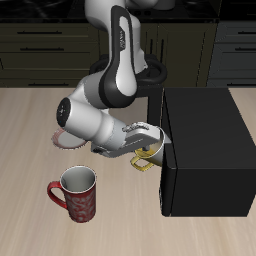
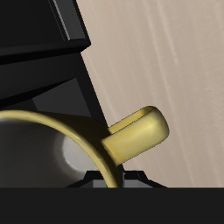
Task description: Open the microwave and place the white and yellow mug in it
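Observation:
The black microwave stands on the table, and its dark side faces my arm. I cannot make out its door in the exterior view. My gripper is shut on the white and yellow mug and holds it off the table right at that dark side. The mug's yellow loop handle points away from the microwave. In the wrist view, the mug's rim and handle fill the close foreground, with the microwave's black body just behind. My fingertips are hidden.
A red patterned mug stands upright near the table's front edge, apart from the arm. A white round plate lies partly behind my arm. Dark cabinets run along the back.

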